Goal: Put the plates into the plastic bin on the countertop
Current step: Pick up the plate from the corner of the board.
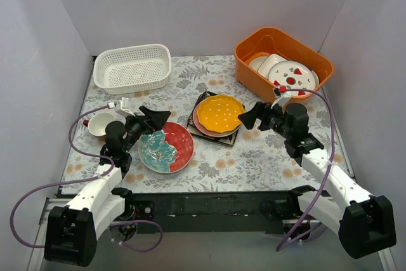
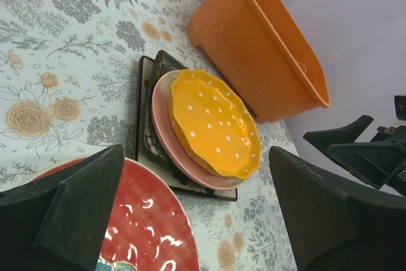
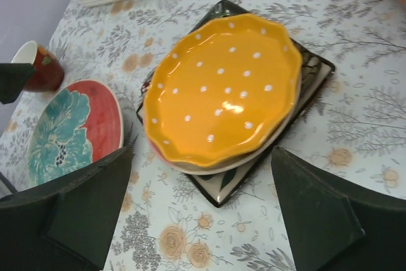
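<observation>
A yellow scalloped dotted plate [image 1: 219, 113] tops a stack on the countertop [image 1: 254, 157], over a pink round plate [image 2: 163, 132] and a dark square plate [image 3: 254, 169]. The teal-and-red plate [image 1: 166, 147] lies alone to its left. The white perforated plastic bin [image 1: 132, 66] stands empty at the back left. My left gripper [image 1: 155, 118] hovers open over the teal-and-red plate's far edge, holding nothing. My right gripper [image 1: 250, 117] hangs open just right of the stack, also holding nothing. In the wrist views the yellow plate [image 2: 212, 122] [image 3: 222, 87] lies ahead of each open gripper [image 2: 203, 220] [image 3: 203, 220].
An orange tub [image 1: 282, 61] holding white plates, the top one marked with red fruit, stands at the back right. A small cup [image 1: 100, 124], white inside and dark red outside, sits at the left by my left arm. Grey walls close in three sides.
</observation>
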You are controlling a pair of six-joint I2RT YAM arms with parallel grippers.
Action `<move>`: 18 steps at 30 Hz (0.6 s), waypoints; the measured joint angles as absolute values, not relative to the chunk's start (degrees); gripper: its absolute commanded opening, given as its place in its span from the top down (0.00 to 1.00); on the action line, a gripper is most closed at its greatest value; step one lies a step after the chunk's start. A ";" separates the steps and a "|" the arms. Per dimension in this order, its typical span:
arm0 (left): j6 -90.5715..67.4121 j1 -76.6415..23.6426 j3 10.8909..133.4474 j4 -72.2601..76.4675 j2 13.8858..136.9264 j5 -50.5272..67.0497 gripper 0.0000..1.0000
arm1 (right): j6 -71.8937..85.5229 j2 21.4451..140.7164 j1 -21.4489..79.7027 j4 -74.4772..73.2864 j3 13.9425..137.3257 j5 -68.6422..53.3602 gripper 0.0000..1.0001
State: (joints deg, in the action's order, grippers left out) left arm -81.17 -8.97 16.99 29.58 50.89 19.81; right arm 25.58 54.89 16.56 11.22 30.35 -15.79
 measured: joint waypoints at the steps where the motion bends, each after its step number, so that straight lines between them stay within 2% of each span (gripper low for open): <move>1: -81.17 -8.97 17.23 28.93 51.07 20.18 0.02 | 25.39 55.20 18.09 10.96 30.96 -15.05 0.02; 9: -77.76 -8.99 27.22 16.36 55.27 23.29 0.02 | 25.30 62.24 29.74 11.75 36.25 -12.10 0.02; 18: -77.54 -8.97 32.34 -0.99 52.71 10.52 0.02 | 26.39 67.42 35.07 16.47 36.75 -13.67 0.03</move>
State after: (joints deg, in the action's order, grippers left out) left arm -77.54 -8.97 32.34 -0.99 52.71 10.52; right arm 26.39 67.42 35.07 16.47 36.75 -13.67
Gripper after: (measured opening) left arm 0.982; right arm 0.983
